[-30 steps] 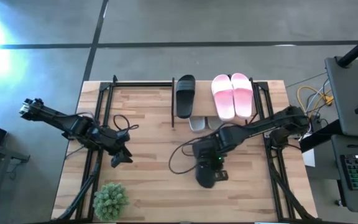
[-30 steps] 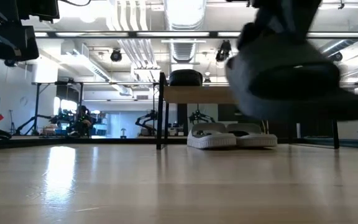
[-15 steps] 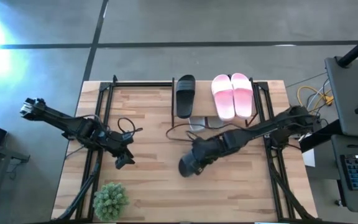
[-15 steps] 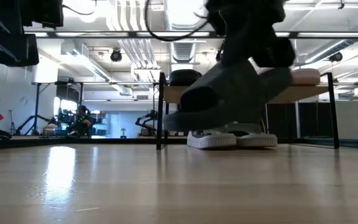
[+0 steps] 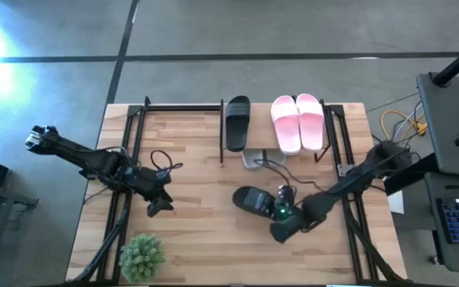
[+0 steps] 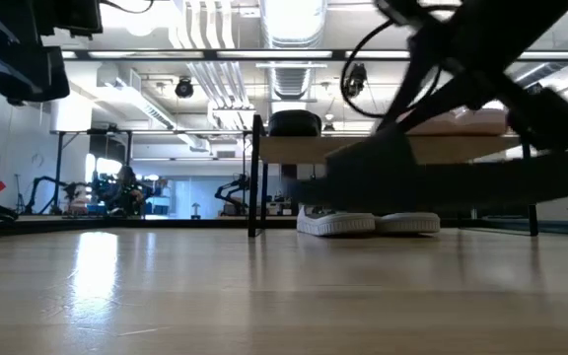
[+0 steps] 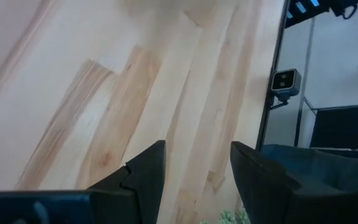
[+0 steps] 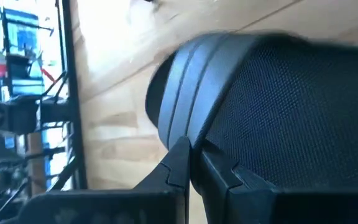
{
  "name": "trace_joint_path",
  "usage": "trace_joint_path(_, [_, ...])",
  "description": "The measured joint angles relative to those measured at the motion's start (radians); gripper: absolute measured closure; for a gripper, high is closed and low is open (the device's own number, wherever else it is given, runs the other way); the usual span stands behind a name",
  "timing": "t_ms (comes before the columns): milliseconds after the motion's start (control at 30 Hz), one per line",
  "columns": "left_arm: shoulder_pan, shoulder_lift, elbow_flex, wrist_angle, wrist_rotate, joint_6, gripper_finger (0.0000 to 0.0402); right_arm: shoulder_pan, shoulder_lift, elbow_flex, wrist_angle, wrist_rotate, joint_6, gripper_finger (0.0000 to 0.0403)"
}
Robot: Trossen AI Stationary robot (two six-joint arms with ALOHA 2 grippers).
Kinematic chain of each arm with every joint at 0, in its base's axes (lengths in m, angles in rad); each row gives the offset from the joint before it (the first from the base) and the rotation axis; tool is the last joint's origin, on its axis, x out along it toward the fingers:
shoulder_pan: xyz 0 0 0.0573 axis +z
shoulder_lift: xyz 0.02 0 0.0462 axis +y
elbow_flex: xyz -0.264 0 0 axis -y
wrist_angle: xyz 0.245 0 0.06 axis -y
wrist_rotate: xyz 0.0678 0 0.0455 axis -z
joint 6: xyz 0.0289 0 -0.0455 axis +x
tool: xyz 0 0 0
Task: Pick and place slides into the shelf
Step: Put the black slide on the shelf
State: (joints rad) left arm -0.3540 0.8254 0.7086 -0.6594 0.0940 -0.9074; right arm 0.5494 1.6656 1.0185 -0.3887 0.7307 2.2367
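Wooden desk [image 5: 198, 231] carries a shelf [image 5: 257, 143] at its far edge: one black slide [image 5: 237, 123] and a pink pair [image 5: 298, 123] on top, grey slides [image 6: 367, 219] beneath. Right gripper [image 5: 280, 214] near desk centre pinches the second black slide [image 5: 253, 200]. Left gripper [image 5: 159, 206] waits toward the left edge, fingers spread, beside a plant [image 5: 142, 256].

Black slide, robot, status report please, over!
Right tool shut on black slide, above table. Left tool open, idle. Other black slide on shelf. Path clear.
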Motion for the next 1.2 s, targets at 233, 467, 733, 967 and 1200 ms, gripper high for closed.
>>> trace_joint_path(233, [0.0, -0.041, 0.0, 0.004, -0.001, 0.024, 0.0236, -0.008, 0.195, 0.125, -0.031, -0.001, 0.008, 0.039])
trace_joint_path(467, [0.0, -0.074, 0.001, 0.005, -0.001, 0.024, 0.0236, -0.005, 0.336, 0.227, -0.056, 0.008, 0.015, 0.039])
trace_joint_path(733, [0.0, -0.078, 0.001, 0.007, -0.002, 0.024, 0.0236, -0.01, 0.294, 0.262, -0.174, -0.004, -0.036, 0.0355])
trace_joint_path(967, [0.0, -0.059, 0.001, 0.015, -0.002, 0.032, 0.0236, -0.014, 0.218, 0.248, -0.297, -0.07, -0.046, 0.0254])
trace_joint_path(1200, [0.0, -0.05, 0.001, 0.02, -0.003, 0.051, 0.0236, 0.021, 0.2, 0.266, -0.415, -0.19, -0.141, 0.0197])
